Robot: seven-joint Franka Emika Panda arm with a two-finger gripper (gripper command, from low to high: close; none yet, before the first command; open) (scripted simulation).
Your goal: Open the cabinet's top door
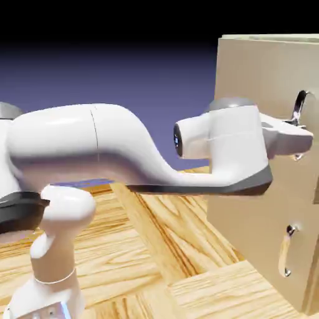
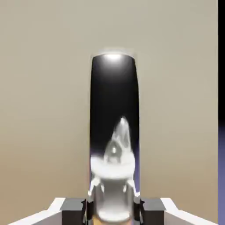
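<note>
The beige cabinet [image 1: 249, 205] stands at the exterior view's right. Its top door [image 1: 255, 75] carries a curved silver handle [image 1: 301, 101]. My gripper [image 1: 298, 142] reaches from the left and meets that handle at its lower part. In the hand view the shiny handle [image 2: 113, 110] runs upright through the middle, in front of the flat beige top door [image 2: 44, 110]. The gripper [image 2: 113, 212] is shut on the handle, with a grey fingertip [image 2: 73, 210] pressed against each side of it.
The lower panel's smaller silver handle [image 1: 286, 251] hangs below my hand. A wooden tabletop [image 1: 156, 249] lies under the arm. The white forearm [image 1: 124, 149] spans the middle of the exterior view, and the cabinet's right edge [image 2: 218, 88] shows in the hand view.
</note>
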